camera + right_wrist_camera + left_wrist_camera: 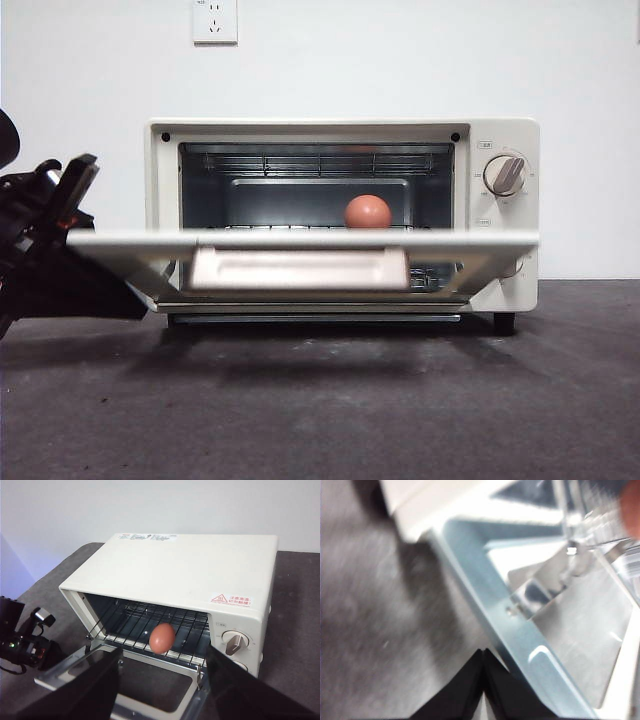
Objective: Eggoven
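Oven: the cream toaster oven [340, 215] stands on the dark table [320, 410], its long axis running side to side, mouth facing the front camera.
Door: the door [300, 240] hangs dropped forward, about level, its handle [298, 268] on the underside.
Egg: the reddish-brown egg [368, 212] sits on the wire rack [150, 622] inside, right of centre, near the rack's front edge.
Dials: dial [505, 174] on the right panel.
Left gripper: the left gripper [484, 680] is low beside the door's left edge, jaws pressed together, holding nothing.
Right gripper: the right gripper [162, 690] hovers above and in front of the door, jaws spread wide, empty.
Open room: bare table lies in front of the oven.
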`<control>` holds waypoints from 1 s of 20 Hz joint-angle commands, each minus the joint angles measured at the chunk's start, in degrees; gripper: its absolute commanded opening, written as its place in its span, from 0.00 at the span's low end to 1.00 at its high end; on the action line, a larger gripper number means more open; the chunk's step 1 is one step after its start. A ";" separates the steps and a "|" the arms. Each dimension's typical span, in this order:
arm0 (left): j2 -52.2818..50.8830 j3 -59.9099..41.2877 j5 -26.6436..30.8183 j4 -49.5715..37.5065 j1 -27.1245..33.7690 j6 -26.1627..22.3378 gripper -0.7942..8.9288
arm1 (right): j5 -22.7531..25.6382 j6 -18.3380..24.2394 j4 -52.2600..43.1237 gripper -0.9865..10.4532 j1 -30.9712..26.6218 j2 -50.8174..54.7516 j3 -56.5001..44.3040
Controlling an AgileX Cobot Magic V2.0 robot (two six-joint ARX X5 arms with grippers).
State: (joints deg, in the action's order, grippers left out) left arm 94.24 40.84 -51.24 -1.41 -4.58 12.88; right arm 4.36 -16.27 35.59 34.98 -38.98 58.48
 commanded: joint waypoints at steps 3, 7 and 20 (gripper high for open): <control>0.79 1.11 -4.04 -11.96 0.42 8.74 0.09 | 0.22 0.37 0.13 0.32 0.50 -0.26 1.03; 0.79 1.11 -3.54 -25.20 0.44 16.98 0.09 | 0.22 0.20 1.97 0.32 0.50 -0.26 1.03; -9.09 1.18 0.33 -20.98 -0.48 17.09 0.09 | 0.17 0.28 3.54 0.32 0.52 -0.37 1.03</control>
State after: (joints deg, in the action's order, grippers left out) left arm 85.93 41.28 -51.51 -22.68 -4.84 31.73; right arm 4.49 -16.29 39.29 34.98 -39.00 58.48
